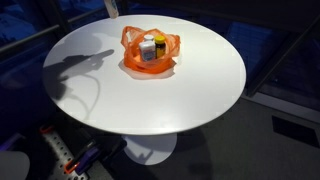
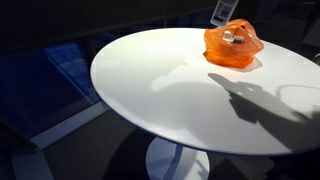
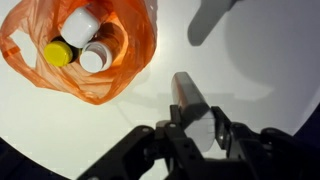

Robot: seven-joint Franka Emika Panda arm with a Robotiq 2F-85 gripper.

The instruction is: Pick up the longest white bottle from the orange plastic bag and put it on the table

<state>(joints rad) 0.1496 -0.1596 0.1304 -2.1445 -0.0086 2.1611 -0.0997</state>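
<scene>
My gripper [image 3: 198,118] is shut on the longest white bottle [image 3: 187,93], seen end-on between the jaws and held above the table [image 3: 70,135]. In an exterior view the slim bottle [image 2: 223,10] hangs tilted above the orange plastic bag [image 2: 232,48], clear of it; the gripper itself is out of frame there. The bag [image 3: 95,75] lies at the upper left of the wrist view, with a yellow-capped bottle [image 3: 58,53] and two white-capped bottles [image 3: 82,24] inside. The bag [image 1: 150,55] also shows on the round white table [image 1: 150,105].
The arm's shadow falls on the table top [image 2: 255,100] beside the bag. The table edge drops to a dark floor all round. A perforated metal plate with clamps shows below the near rim.
</scene>
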